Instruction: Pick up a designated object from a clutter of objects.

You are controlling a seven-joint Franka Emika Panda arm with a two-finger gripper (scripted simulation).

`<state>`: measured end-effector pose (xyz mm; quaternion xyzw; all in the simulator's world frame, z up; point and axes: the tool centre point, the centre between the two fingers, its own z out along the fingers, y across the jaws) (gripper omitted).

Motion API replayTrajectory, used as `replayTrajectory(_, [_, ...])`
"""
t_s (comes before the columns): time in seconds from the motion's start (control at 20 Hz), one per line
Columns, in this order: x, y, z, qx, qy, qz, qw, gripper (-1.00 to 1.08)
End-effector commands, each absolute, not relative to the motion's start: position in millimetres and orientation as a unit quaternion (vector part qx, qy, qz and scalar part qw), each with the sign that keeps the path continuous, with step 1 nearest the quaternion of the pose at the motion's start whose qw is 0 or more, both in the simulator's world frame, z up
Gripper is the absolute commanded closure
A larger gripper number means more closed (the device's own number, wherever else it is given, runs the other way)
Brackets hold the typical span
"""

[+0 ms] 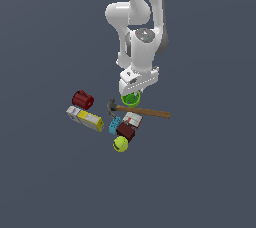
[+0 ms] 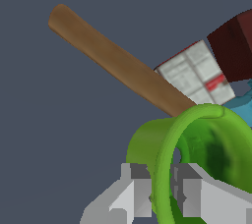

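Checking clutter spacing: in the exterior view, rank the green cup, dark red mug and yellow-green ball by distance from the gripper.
1. Green cup, at the gripper.
2. Dark red mug, toward the view's left.
3. Yellow-green ball, lowest in the view, past the boxes.

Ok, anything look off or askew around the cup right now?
The cup sits about upright, its opening facing up toward the camera in the wrist view, with the tool straddling its rim. The hammer lies close beside it. Nothing looks spilled or damaged.

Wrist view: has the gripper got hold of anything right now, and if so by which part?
Yes: the gripper pinches the green cup by its rim wall, one finger outside and the other inside.
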<state>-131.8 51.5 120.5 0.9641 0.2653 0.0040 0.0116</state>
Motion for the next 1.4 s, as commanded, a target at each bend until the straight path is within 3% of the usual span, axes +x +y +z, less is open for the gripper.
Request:
replayTrajectory(0.0, [-118.9, 45.3, 137.7, 0.964, 0.265, 0.006, 0.011, 1.08])
replayTrajectory(1.35, [26.8, -28.5, 322.5, 0.964, 0.265, 0.006, 0.013, 1.08])
